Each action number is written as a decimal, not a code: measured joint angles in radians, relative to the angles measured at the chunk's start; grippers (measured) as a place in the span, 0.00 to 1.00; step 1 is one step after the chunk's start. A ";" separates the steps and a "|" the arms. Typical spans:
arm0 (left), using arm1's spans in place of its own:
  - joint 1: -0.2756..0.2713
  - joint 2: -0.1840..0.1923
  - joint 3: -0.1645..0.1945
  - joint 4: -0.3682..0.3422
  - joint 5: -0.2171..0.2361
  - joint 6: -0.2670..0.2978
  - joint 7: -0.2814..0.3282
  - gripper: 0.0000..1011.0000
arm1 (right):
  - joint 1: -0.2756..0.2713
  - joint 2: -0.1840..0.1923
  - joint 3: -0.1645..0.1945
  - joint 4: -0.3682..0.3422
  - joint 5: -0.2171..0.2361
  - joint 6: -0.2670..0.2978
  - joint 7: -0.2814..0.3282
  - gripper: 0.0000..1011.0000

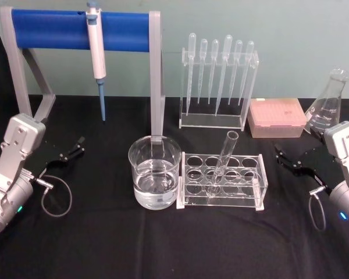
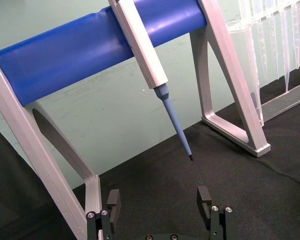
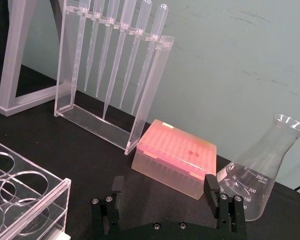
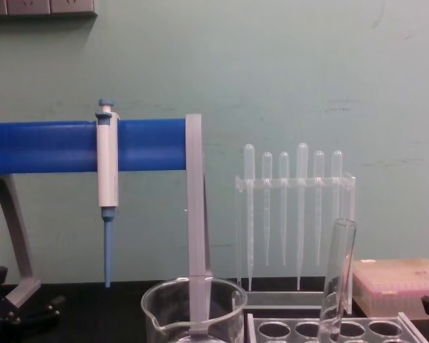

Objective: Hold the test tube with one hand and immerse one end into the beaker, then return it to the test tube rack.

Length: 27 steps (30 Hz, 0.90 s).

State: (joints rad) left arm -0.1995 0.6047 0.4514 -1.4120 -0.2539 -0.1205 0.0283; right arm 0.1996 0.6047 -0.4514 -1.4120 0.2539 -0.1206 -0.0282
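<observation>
Leaning in one of the middle holes of the clear test tube rack [image 1: 253, 189], the test tube [image 1: 224, 160] stands tilted with its open rim uppermost. The beaker [image 1: 141, 174], holding clear liquid, sits just beside the rack on its left. Both rest on a worktop [image 1: 163, 250] draped in black cloth, before a pale green wall [image 4: 307, 71].

The left tool [image 1: 72, 149] hangs low at the left side with fingers spread and nothing between them. The right tool [image 1: 282, 157] sits at the right side, likewise spread and empty. Both are well apart from the tube.

Farther back, a white-and-blue pipettor [image 1: 96, 52] hangs on a blue-barred stand [image 1: 52, 29]. To its right come a row of pipettes [image 1: 218, 70], a pink tip box [image 1: 276, 116] and a conical flask [image 1: 328, 104].
</observation>
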 joint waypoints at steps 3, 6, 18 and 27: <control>0.000 0.000 0.000 0.000 0.000 0.000 0.000 0.99 | 0.000 0.000 0.000 0.000 0.000 0.000 0.000 0.99; 0.000 0.000 0.000 0.000 0.000 0.000 0.000 0.99 | 0.000 0.000 0.000 0.000 0.000 0.000 0.000 0.99; 0.000 0.000 0.000 0.000 0.000 0.000 0.000 0.99 | 0.000 0.000 0.000 0.000 0.000 0.000 0.000 0.99; 0.000 0.000 0.000 0.000 0.000 0.000 0.000 0.99 | 0.000 0.000 0.000 0.000 0.000 0.000 0.000 0.99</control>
State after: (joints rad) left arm -0.1995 0.6047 0.4514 -1.4120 -0.2540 -0.1205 0.0283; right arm 0.1996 0.6047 -0.4514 -1.4120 0.2539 -0.1206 -0.0282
